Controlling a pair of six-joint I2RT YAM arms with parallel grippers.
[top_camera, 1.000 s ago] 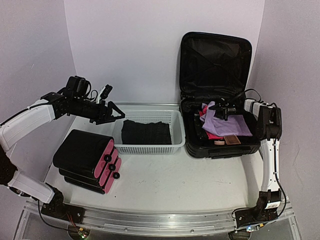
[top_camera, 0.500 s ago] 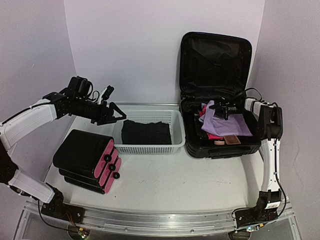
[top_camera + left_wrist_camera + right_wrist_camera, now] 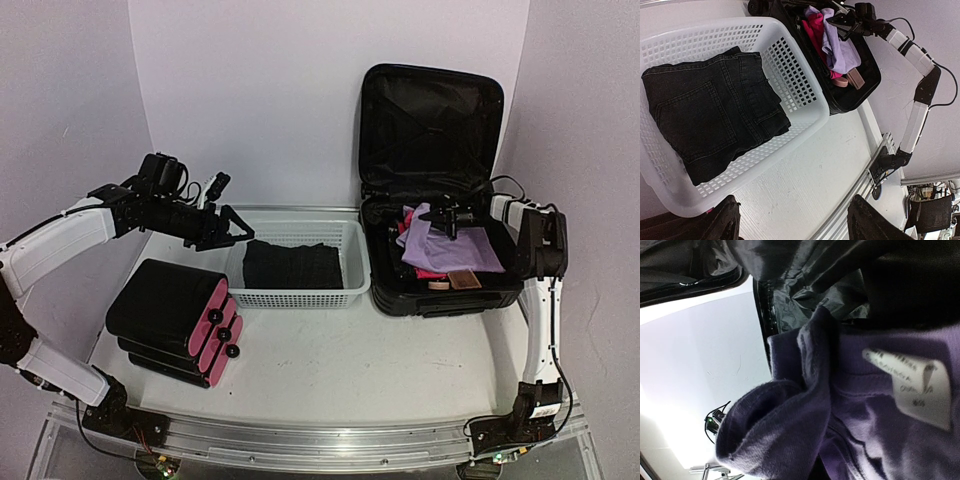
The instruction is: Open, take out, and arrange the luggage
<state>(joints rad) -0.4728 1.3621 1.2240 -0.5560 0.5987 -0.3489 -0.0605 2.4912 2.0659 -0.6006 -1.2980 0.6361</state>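
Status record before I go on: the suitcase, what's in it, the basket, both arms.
suitcase: large black hard-shell suitcase, open, lid standing upright
inside: lavender cloth garment lying over a pink garment; small brown item near the front
basket: white perforated plastic basket holding folded black jeans
left of basket: stacked smaller black cases with pink sides
left gripper: open, empty, above the basket's left end
right gripper: shut on the lavender garment's far edge, inside the suitcase
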